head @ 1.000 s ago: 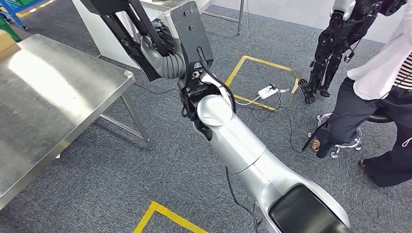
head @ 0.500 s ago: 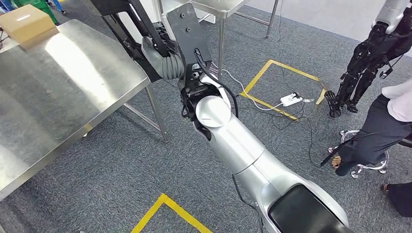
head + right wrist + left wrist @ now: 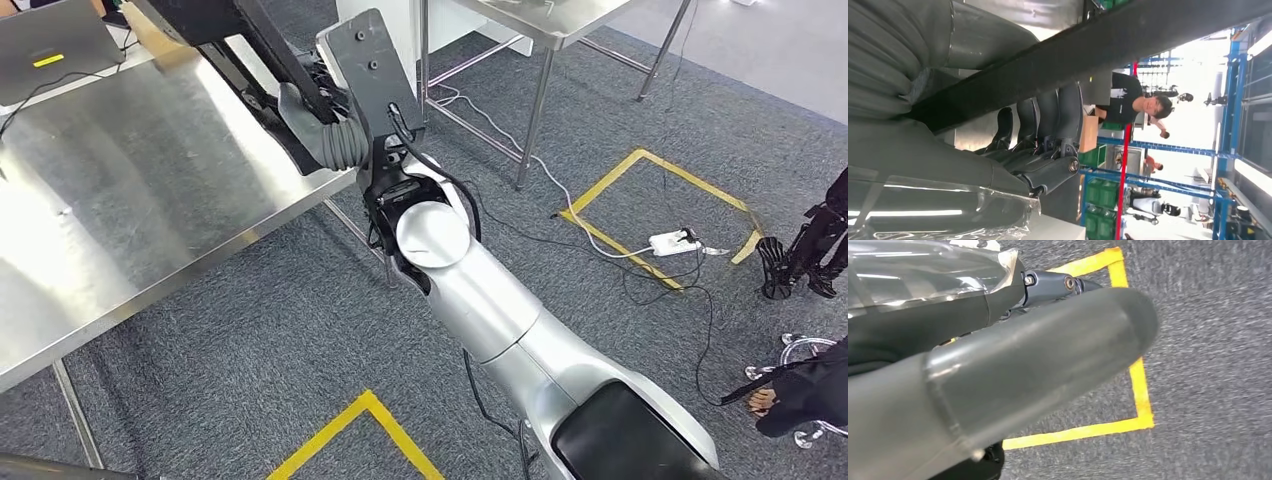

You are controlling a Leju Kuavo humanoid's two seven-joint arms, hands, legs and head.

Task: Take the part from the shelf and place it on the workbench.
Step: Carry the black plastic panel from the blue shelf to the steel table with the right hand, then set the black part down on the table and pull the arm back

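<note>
Floor: grey carpet [image 3: 250, 340] with yellow tape lines [image 3: 350, 425] lay under the arm.
Workbench: the shiny steel workbench [image 3: 130, 200] stood just beside the right hand, on its left.
Right hand: the right hand [image 3: 1040, 132] had its dark fingers [image 3: 1068, 117] curled around the long black part [image 3: 1128, 37], gripping it.
Part: the part was up in that hand, over the workbench's edge.
Left hand: the left hand [image 3: 998, 375] hung over the carpet; open or closed, I could not tell.
Person: a person [image 3: 1135, 105] stood far behind the right hand.
</note>
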